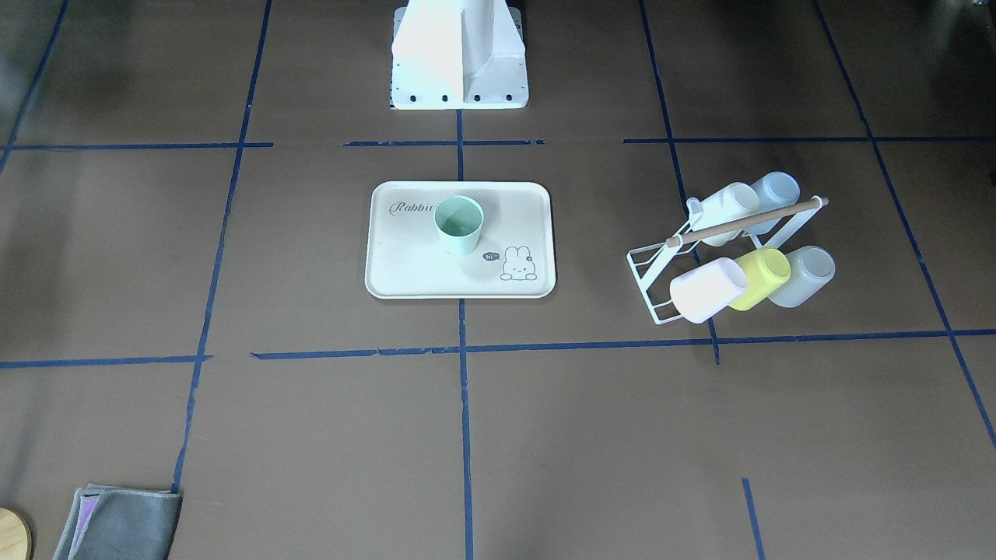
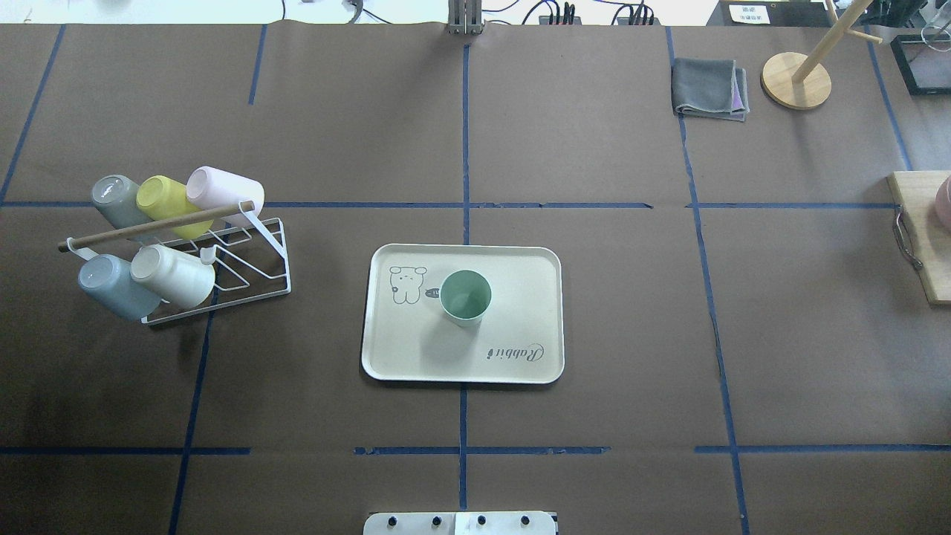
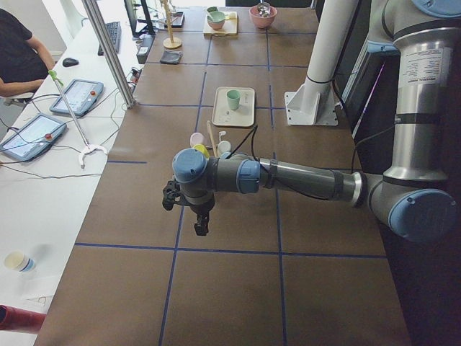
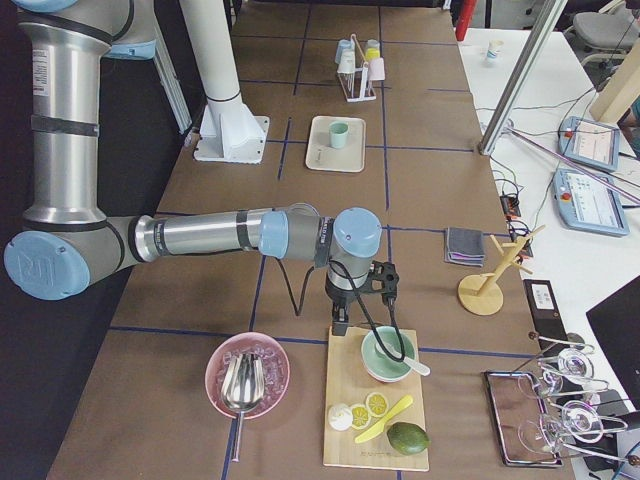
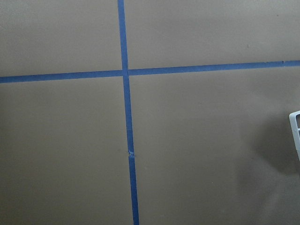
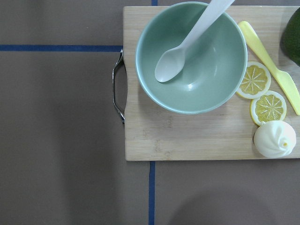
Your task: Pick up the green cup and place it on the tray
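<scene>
Green cup [image 2: 465,297] stood upright on the tray [image 2: 520,349], near its centre, between the bunny drawing and the "Rabbit" script. Mouth up, nothing inside. The tray lay mid-desk, towards the edge where my base is bolted.

My left hand [image 3: 199,227] hung over bare desk out by the left end, well apart from the tray. Its wrist camera showed only brown surface, blue tape and a bit of the white rack. My right hand [image 4: 340,322] hung by the right end, above the wooden board [image 6: 187,140]. Both show only from the side cameras, so I could not tell whether either was released or clenched. Neither was anywhere near the cup.

Judgement: the placing looked done. Nothing called for another grasp. At most, I should keep both arms clear of the tray.

Containers:
- wire rack [image 2: 252,275], left end: five cups tilted on it, pink, yellow-green, cream and two grey-blue.
- green bowl [image 6: 191,56] on the board: a white spoon [image 6: 187,42] resting in it, otherwise bare.
- pink bowl [image 4: 247,375] beside the board: a metal scoop in it.
</scene>
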